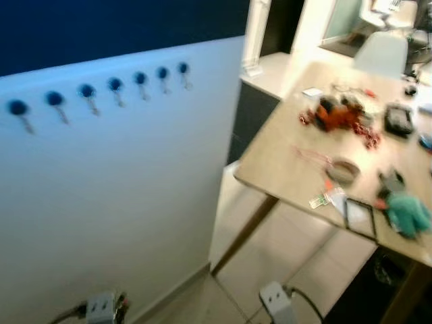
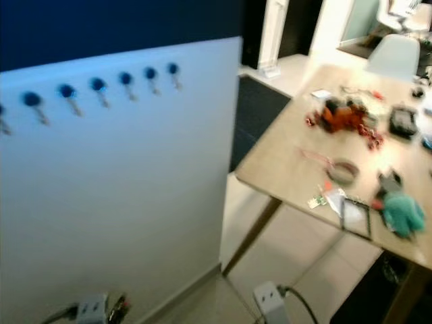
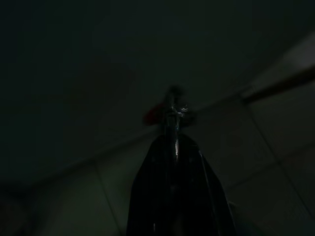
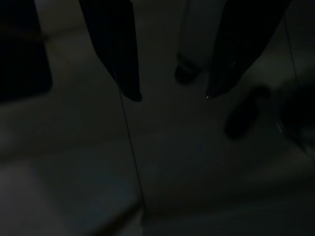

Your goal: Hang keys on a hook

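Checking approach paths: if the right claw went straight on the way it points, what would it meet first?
Probably the tiled floor; the open right claw points down at it, nothing nearer visible. Depth is unclear in the dark.

I see a white wall panel (image 1: 121, 202) under a dark blue upper band (image 1: 101, 27), both blurred. To the right of the panel stands a light wooden table (image 1: 283, 162) on slanted legs, its top cluttered with small items I cannot identify. The floor below the table (image 1: 270, 256) is pale tile with visible grout lines. Beyond the table's far end I note a white chair (image 1: 381, 54) and a brightly lit area. A dark cabinet with a pale top (image 1: 260, 101) sits between panel and table.
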Available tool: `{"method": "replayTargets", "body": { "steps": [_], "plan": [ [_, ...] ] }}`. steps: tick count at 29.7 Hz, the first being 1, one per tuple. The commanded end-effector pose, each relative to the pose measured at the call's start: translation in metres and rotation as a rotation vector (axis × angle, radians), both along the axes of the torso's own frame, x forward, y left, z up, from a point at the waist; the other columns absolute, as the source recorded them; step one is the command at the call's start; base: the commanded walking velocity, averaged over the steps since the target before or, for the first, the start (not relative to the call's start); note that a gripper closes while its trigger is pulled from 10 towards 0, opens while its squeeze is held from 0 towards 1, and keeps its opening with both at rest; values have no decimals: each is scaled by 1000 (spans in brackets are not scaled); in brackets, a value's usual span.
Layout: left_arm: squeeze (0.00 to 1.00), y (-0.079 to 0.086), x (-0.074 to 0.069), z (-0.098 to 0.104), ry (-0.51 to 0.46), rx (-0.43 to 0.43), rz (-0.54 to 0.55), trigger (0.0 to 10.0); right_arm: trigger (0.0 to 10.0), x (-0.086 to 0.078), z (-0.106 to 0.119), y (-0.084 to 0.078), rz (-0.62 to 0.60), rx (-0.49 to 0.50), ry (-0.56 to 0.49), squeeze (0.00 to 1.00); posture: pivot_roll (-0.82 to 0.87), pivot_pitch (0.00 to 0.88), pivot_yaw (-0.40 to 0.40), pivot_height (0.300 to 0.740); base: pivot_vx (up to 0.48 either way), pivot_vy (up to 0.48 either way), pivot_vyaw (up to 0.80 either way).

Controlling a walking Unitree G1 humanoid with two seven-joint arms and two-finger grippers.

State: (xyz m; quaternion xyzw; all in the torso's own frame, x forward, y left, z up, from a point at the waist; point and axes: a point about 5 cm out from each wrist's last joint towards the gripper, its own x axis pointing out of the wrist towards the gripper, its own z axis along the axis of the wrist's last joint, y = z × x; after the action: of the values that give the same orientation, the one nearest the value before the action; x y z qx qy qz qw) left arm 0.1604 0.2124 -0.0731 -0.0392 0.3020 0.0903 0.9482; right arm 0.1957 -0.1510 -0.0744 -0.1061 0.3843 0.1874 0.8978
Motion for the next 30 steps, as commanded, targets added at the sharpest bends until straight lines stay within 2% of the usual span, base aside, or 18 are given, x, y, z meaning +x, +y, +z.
{"method": "replayTargets", "body": {
  "steps": [1, 10, 30],
  "plan": [
    [0, -2, -3, -2, 27, 18, -16, 10000, 10000, -10, -5, -8, -23, -17, 37, 0, 88, 42, -57, 740, 0, 0, 800],
    [0, -7, 1, -1, 31, 40, -123, 10000, 10000, -12, -6, -10, -44, -22, 38, 0, 84, 36, -47, 740, 0, 0, 800],
    [0, -2, -6, -4, 58, 54, -93, 10000, 10000, -11, -6, -11, -52, -27, 31, 0, 89, 24, -50, 740, 0, 0, 800]
  ]
}}
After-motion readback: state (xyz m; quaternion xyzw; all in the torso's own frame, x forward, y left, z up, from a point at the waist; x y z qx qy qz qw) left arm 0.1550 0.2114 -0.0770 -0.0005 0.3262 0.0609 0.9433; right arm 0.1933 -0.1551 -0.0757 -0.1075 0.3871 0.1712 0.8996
